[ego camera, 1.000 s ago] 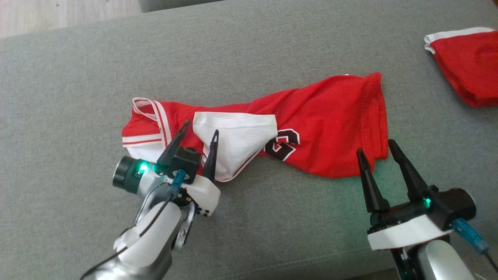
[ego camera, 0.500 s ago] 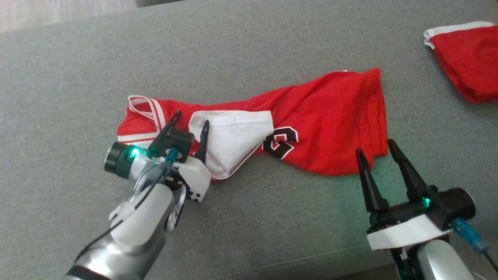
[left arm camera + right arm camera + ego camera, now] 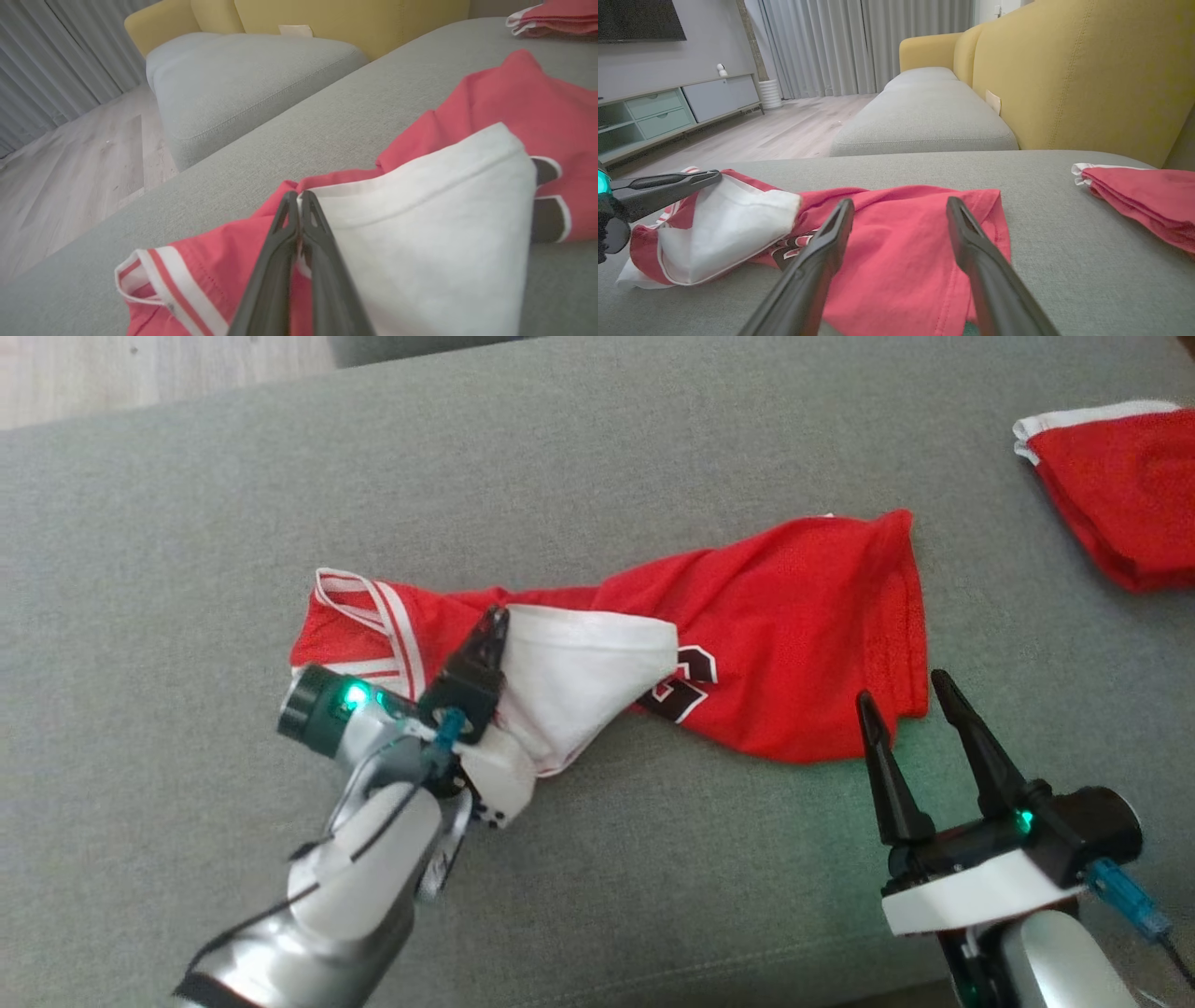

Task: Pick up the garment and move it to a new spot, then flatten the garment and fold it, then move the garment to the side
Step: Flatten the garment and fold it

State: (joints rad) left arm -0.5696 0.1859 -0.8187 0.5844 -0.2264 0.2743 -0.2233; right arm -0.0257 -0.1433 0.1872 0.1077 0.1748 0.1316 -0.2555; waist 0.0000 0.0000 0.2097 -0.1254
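Left gripper (image 3: 496, 622): fingers together, clamped on the upper hem corner of the white flap (image 3: 571, 679) at the garment's left half. Half a second ago the same fingers stood apart, straddling that hem, so the closure is new. The left wrist view confirms white cloth pinched between the tips, and the flap now stands slightly raised and bunched where it lay flat before. Right gripper (image 3: 901, 691): fingers apart, holding nothing, tips at the garment's near right corner, unchanged over the last second. Whether the tips touch the cloth cannot be told. Garment (image 3: 794, 607): a red jersey with white trim, twisted lengthwise, resting on the grey sofa seat (image 3: 653, 448) and not yet lifted as a whole. A second red item (image 3: 1120, 495), folded, lies well apart beyond the garment's right end. Assessment: the pick-up step has just secured its first hold; one corner only is gripped, so a lift from here would likely drag the garment's right half unless the right gripper also closes.
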